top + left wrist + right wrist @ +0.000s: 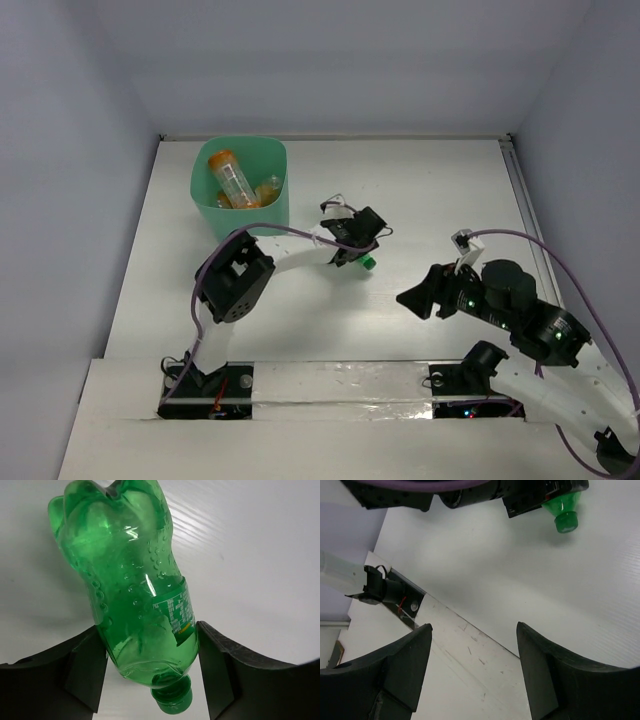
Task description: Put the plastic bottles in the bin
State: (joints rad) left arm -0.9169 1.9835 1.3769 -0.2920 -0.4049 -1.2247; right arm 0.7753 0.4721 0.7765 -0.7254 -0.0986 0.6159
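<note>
A bright green plastic bottle lies on the white table with its cap away from the wrist camera. My left gripper is shut on it, one finger pressed against each side of the body near the shoulder. From above, only the green cap shows under the left gripper. The mint-green bin stands at the far left and holds several orange-filled bottles. My right gripper hovers to the right of the bottle, open and empty, its jaws wide apart over the table's near edge.
The left arm's elbow rises between its base and the bin. White walls close the table on the left, back and right. In the right wrist view the green bottle and the left gripper lie ahead.
</note>
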